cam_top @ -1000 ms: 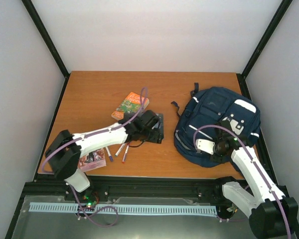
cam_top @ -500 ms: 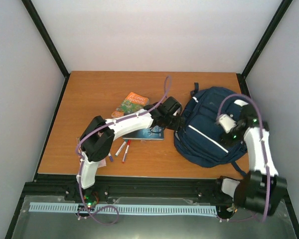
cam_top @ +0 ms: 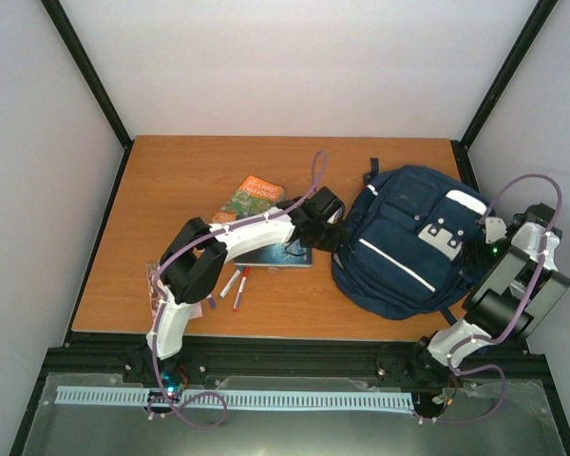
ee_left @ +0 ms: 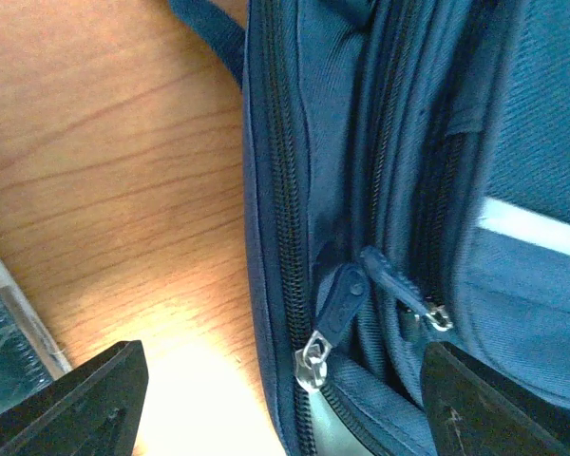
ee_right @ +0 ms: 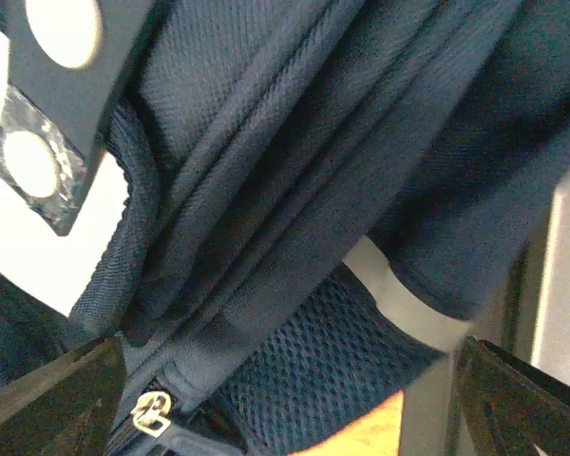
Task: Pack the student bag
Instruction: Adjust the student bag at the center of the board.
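The student bag point(cam_top: 399, 242), navy with thin white stripes and a pale patch, lies on the right half of the wooden table. My left gripper point(cam_top: 335, 228) hovers at the bag's left edge, open. In the left wrist view, the left gripper point(ee_left: 294, 404) straddles a partly open zip whose silver slider and navy pull tab point(ee_left: 340, 302) sit between the fingers, untouched. My right gripper point(cam_top: 481, 249) is at the bag's right side. In the right wrist view, the right gripper point(ee_right: 290, 408) is open, close to the folded navy fabric, a mesh pocket point(ee_right: 328, 366) and a zip slider point(ee_right: 150, 414).
An orange-green book point(cam_top: 253, 197) lies left of the bag. A dark book point(cam_top: 283, 255) sits partly under the left arm. Pens point(cam_top: 234, 283) and another book point(cam_top: 156, 283) lie by the front left. Black frame posts stand at the table corners.
The right gripper opened, let go of the bag and swung to the bag's right edge; the bag's front settled flat. The left arm moved from the dark book to the bag's left edge.
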Motion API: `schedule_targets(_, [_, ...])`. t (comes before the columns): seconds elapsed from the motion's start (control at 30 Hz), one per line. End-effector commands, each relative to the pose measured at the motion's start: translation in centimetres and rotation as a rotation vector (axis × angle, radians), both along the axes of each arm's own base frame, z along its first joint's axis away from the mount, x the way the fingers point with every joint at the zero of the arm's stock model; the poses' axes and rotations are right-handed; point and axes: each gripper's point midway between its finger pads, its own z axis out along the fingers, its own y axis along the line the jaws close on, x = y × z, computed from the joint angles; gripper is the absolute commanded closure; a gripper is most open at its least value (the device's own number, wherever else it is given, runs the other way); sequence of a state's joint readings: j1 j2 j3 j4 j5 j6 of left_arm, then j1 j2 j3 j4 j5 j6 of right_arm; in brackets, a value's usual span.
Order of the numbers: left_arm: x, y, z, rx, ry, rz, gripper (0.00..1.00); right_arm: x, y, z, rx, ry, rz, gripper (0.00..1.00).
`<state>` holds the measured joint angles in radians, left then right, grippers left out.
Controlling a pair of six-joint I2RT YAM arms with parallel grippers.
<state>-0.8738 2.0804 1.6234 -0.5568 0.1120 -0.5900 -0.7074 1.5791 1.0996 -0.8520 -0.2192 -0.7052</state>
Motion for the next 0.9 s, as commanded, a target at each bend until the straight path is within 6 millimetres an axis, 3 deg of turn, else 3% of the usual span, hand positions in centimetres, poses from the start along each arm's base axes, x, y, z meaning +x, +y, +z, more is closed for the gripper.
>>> schedule_targets(0.0, [-0.3,-1.1,-1.0,-0.038,0.054,-0.035,0.19,0.2,0.1,-2.1,0.067,0.036,-0.016,0.05])
schedule_targets(0.23, [-2.2,-1.2,-2.2,-0.065,0.106,-0.074,0.22,2.1,2.0,-4.4,0.104,0.045,0.032,0.11])
schedule_targets(0.47, [-4.9,-2.7,-2.7,-0.064,0.122,-0.162,0.29,7.9,4.9,-5.0,0.080,0.016,0.089,0.15])
schedule_targets(0.63, [-7.4,-4.0,-3.1,-0.048,0.123,-0.207,0.33,13.2,5.5,-3.1,0.082,-0.058,0.072,0.17])
schedule_targets(0.73, [-8.1,-4.0,-3.1,-0.045,0.115,-0.205,0.33,14.7,5.6,-2.3,0.081,-0.094,0.058,0.17])
schedule_targets(0.87, [-8.2,-3.3,-2.5,-0.041,0.087,-0.208,0.31,15.3,5.3,-1.3,0.067,-0.116,0.059,0.16])
